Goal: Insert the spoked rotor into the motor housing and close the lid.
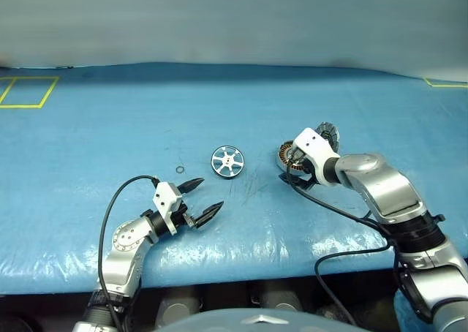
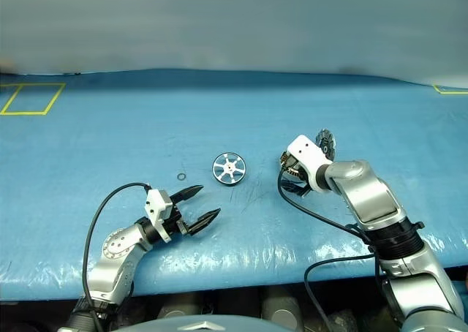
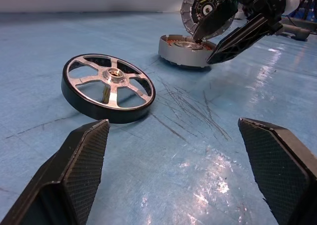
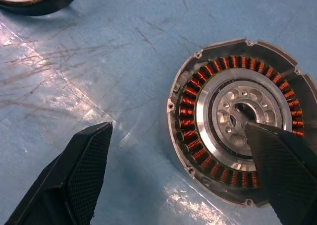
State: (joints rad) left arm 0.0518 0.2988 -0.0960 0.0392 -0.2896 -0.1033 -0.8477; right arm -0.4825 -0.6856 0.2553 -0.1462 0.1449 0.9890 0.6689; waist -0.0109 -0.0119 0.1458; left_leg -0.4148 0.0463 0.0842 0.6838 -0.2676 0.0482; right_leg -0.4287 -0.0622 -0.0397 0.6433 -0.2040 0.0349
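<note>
The spoked rotor (image 1: 227,161) lies flat on the blue table, a shiny silver wheel with a dark rim. My left gripper (image 1: 212,193) hovers open just in front of it and to its left, pointing at it, with nothing between its fingers. To the right stands the motor housing (image 4: 237,118), its copper windings ringing a silver hub. Its lid (image 1: 327,134) stands up open at the far edge. My right gripper (image 4: 178,128) is open and tilted down over the housing. One finger is above the hub and the other above the table beside it.
A tiny metal ring (image 1: 180,170) lies on the table left of the rotor. Yellow tape marks a square (image 1: 25,91) at the far left. Black cables trail from both wrists toward the front edge of the table (image 1: 241,262).
</note>
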